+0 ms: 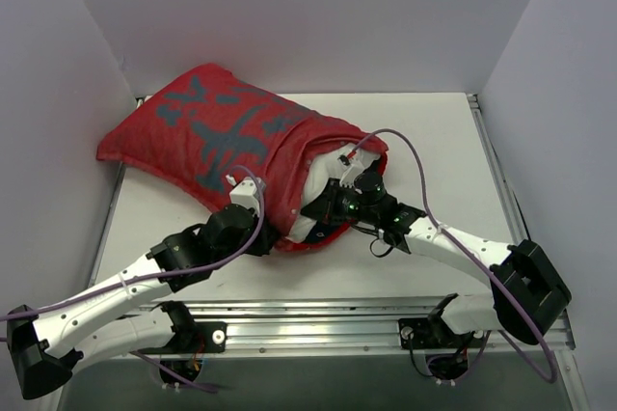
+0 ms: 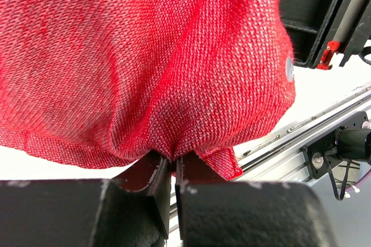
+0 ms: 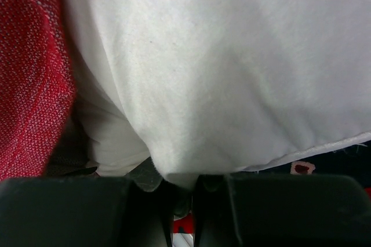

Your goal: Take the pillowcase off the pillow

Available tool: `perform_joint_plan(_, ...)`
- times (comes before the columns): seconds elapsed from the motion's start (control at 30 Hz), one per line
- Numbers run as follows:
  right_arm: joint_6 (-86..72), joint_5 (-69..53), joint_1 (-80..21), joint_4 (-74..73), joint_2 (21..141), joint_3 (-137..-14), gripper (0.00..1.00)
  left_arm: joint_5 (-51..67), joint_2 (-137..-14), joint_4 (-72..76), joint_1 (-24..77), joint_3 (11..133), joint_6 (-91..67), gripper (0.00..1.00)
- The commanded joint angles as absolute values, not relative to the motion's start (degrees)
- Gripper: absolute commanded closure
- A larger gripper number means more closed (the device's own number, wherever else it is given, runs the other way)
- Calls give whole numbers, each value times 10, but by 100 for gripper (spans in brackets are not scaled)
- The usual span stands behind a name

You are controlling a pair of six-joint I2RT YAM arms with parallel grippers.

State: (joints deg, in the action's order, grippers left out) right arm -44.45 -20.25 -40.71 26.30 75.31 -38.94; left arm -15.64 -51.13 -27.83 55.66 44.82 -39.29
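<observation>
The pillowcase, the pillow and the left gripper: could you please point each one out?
pillowcase (image 1: 207,131), top external view, on its printed upper face.
pillow (image 3: 232,55), right wrist view, on its bare white fabric.
left gripper (image 2: 173,170), left wrist view, between the fingertips pinching the red hem.

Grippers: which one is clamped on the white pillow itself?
The right gripper, shut on the white pillow; the left gripper pinches the hem of the red pillowcase instead.
</observation>
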Motion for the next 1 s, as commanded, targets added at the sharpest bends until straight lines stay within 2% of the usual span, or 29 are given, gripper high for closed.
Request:
perform_joint_plan(0.0, -405, -125, -354, 268, 728, -420, 100, -173, -483, -313, 553, 445, -379, 92)
perform_joint_plan(0.47, -380, -138, -320, 234, 730, -440, 100, -153, -452, -310, 552, 443, -366, 94)
perform_joint_plan(0.6, -387, -161, -323, 236, 727, -445, 100, -206, -468, -298, 552, 427, -382, 94)
perform_joint_plan(0.73, -391, -185, -331, 215, 701, -466, 100, -298, -533, -296, 539, 411, -422, 97)
perform_joint_plan(0.83, -380, -198, -337, 177, 658, -497, 100, -345, -584, -298, 509, 403, -474, 98)
perform_joint_plan(0.97, -356, -235, -342, 120, 589, -539, 100, -470, -625, -323, 473, 404, -565, 98)
